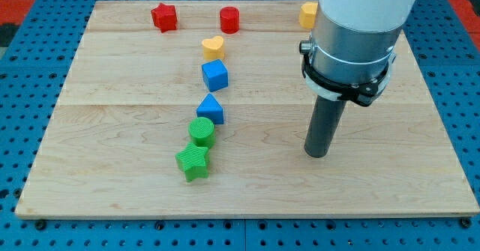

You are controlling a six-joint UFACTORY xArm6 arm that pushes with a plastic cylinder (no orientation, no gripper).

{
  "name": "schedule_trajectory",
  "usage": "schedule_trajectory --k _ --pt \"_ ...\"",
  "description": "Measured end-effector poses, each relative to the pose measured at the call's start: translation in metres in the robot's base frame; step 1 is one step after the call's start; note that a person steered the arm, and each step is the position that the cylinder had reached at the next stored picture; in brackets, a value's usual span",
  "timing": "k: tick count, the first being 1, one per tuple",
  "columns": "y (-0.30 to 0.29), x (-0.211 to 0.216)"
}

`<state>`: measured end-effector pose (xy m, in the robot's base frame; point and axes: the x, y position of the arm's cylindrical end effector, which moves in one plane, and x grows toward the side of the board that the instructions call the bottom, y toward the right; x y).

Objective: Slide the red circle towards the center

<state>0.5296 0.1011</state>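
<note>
Sitting near the view's top edge of the tabletop (112,176), the red circle (229,19) stands upright, left of the horizontal middle and well above the board's centre. A red star (163,16) lies to its left on the same row, apart from it. Just below the red circle and slightly left, a yellow heart (213,47) rests clear of it. Directly beneath the heart is a blue cube (214,75), close but not visibly touching. Below that follows a blue triangle (211,109), then a green circle (201,130) that appears to touch the triangle's lower edge, and a green star (193,161) touching the green circle from below. These five blocks form a slightly slanted column down the middle-left of the board.

To the right of the red circle, on the top row, a yellow block (308,14) is partly hidden behind the arm; its shape cannot be determined.

My tip (316,155) rests on the tabletop right of centre, well apart from the red circle and from every other block. No hand is fitted: the arm ends in a plain dark rod, holding nothing.
</note>
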Motion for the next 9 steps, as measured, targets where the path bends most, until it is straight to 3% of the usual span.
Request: schedule_trajectory --k 4,5,8,9 --pt "0.000 -0.002" --pt "-0.020 -0.033" --pt "-0.042 -0.203" --pt "-0.041 -0.223"
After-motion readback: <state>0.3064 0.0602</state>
